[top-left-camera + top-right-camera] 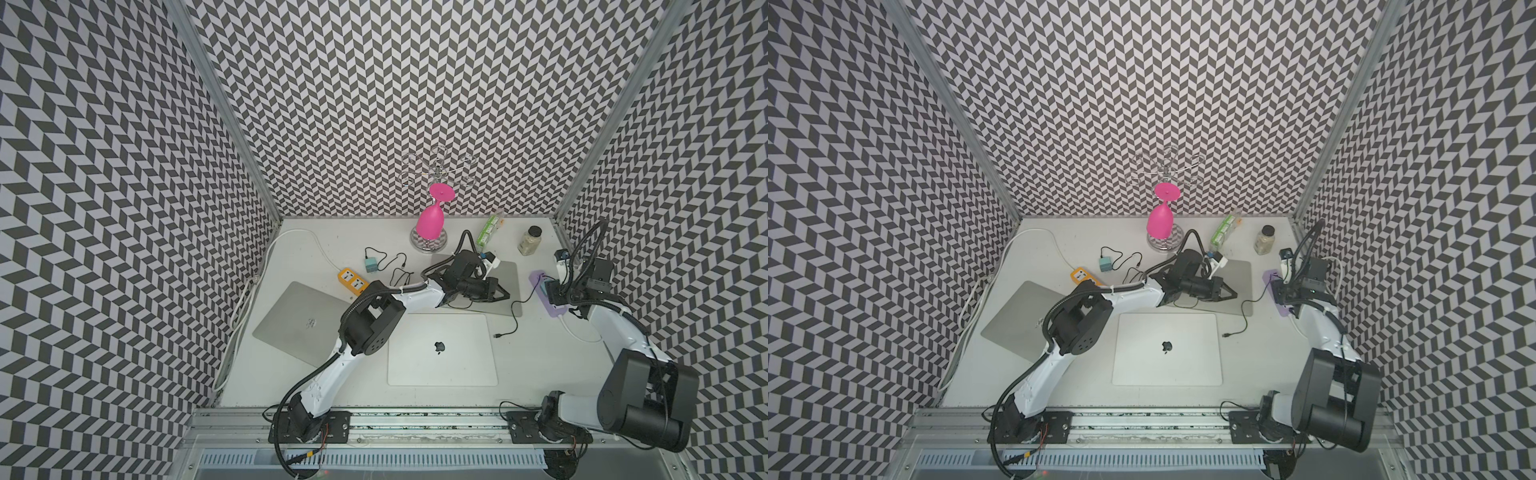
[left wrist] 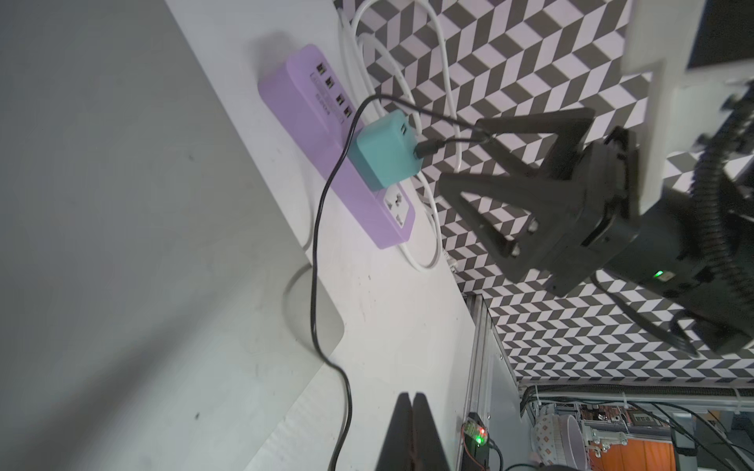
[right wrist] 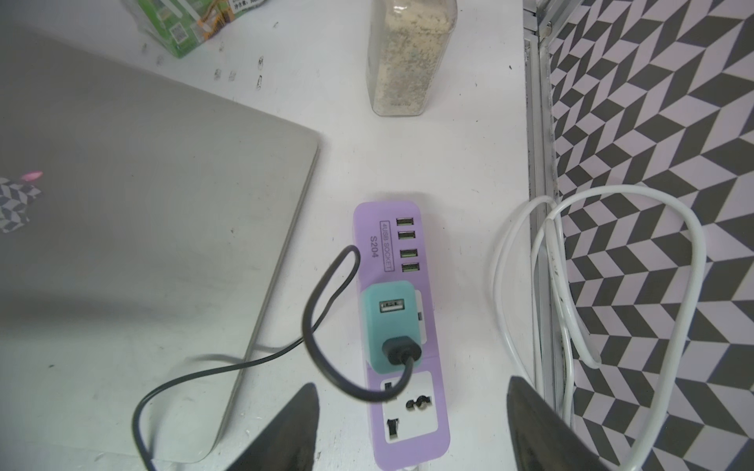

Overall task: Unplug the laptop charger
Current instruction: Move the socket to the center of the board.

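A teal charger (image 3: 387,322) is plugged into the purple power strip (image 3: 367,228) by the right wall. Its black cable (image 3: 310,318) loops off the plug and runs over the table beside a grey laptop (image 3: 143,204). My right gripper (image 3: 412,383) hangs open just above the strip, one finger on each side of it and touching nothing. The left wrist view shows the same charger (image 2: 383,153) with the right gripper (image 2: 461,151) beside it. My left gripper (image 2: 411,397) is shut and empty, over the grey laptop (image 1: 507,278). In both top views the right gripper (image 1: 555,291) covers the charger.
A white laptop (image 1: 442,349) lies at the front middle and another grey laptop (image 1: 299,320) at the left. An orange power strip (image 1: 352,281) and a second teal charger (image 1: 371,264) lie behind it. A pink glass (image 1: 430,222), green packet (image 1: 490,228) and jar (image 1: 530,241) stand at the back.
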Controlling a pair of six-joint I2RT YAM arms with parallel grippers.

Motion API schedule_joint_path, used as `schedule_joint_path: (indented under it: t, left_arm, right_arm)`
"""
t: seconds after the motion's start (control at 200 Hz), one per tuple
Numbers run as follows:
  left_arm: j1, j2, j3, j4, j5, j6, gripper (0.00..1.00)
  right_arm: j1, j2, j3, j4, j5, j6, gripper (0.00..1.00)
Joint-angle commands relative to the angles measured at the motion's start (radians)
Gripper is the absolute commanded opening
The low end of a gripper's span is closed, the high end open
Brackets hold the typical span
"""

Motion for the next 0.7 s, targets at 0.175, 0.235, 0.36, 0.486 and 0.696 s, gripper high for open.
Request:
schedule_joint_path:
  t: [0.175, 0.235, 0.36, 0.486, 0.696]
  left_arm:
    - [-0.013, 0.096, 0.139, 0.038, 0.031, -0.051, 0.01]
    - [-0.014, 0.110, 0.156, 0.036, 0.034, -0.053, 0.01]
    - [-0.017, 0.146, 0.202, 0.033, 0.045, -0.071, 0.00]
    - [-0.020, 0.179, 0.244, 0.048, 0.052, -0.099, 0.00]
    - [-0.018, 0.207, 0.272, 0.071, 0.060, -0.127, 0.00]
  right_arm:
    - [-0.010, 0.061, 0.027, 0.050, -0.034, -0.049, 0.71]
    - [-0.016, 0.074, 0.031, 0.057, -0.039, -0.045, 0.70]
    - [-0.026, 0.094, 0.039, 0.066, -0.067, -0.051, 0.67]
    - [-0.026, 0.119, 0.044, 0.086, -0.083, -0.058, 0.66]
    - [-0.027, 0.158, 0.073, 0.097, -0.100, -0.060, 0.62]
